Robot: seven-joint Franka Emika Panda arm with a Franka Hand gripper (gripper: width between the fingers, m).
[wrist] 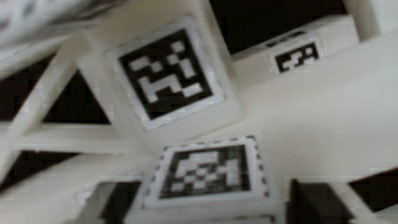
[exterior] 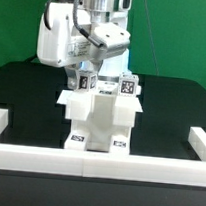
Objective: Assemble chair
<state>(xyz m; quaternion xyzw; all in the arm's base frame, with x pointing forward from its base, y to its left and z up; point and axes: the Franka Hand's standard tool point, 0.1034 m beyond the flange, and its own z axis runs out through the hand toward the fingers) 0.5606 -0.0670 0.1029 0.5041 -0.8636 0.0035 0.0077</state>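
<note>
One gripper hovers directly above the upright chair, at its tagged back. Its jaws are parted.

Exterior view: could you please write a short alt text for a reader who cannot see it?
A white robot arm reaches down over a small white blocky chair that stands on a black table edged by a white rail. Black-and-white square tags mark the chair's pieces. The gripper is close to the chair's top; whether its jaws grip anything is unclear.
</note>
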